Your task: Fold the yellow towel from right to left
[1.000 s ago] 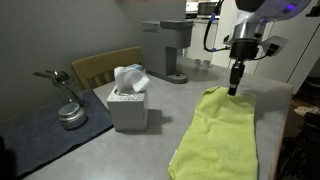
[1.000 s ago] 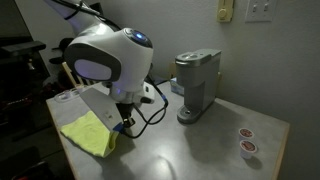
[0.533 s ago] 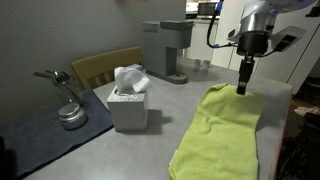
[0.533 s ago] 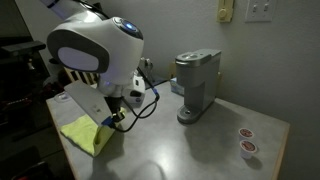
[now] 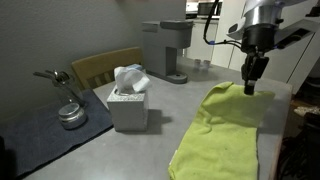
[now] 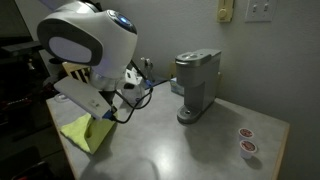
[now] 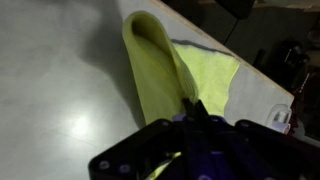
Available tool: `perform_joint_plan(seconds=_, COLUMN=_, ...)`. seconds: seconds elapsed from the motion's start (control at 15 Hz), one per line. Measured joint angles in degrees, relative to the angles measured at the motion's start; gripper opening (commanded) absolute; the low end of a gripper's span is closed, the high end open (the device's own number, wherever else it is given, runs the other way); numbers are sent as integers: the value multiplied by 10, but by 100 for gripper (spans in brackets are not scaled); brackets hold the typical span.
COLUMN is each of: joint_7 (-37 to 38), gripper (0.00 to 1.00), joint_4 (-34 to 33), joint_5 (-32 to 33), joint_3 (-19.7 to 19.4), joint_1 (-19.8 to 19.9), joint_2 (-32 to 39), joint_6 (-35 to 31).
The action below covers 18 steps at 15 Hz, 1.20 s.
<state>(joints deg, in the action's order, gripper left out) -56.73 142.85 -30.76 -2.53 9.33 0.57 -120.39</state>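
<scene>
The Robotiq gripper (image 5: 249, 88) pinched a raised edge of the yellow towel (image 5: 222, 135), its fingers closed on the cloth, at the end of the grey bench (image 5: 150, 150) towards the coffee machine (image 5: 166, 50). From that grip the towel fell away beneath the fingers. Its long axis ran from the gripper down the bench's outer edge towards the near corner, well apart from the grey tissue box (image 5: 128, 108) on the wall side. The wrist view showed the fuzzy terry fabric drawn into a soft, rounded ridge leading straight to the fingertips, with the rest lying slack and rumpled on the smooth, glossy bench top. Judging by this, the fold would turn on carrying the held edge back along that long axis, and limp cloth of this kind could bunch instead of laying flat.
</scene>
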Motion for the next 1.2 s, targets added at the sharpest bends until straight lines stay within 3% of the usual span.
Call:
perform_joint_plan(seconds=0.6, joint_7=-21, gripper=1, joint_4=-8, joint_5=0, joint_3=5, joint_1=-53, joint_2=5, joint_6=39)
perform_joint_plan(seconds=1.2, joint_7=-9, gripper=1, joint_4=-41, joint_5=-3, joint_3=41, joint_1=-95, joint_2=42, joint_6=39)
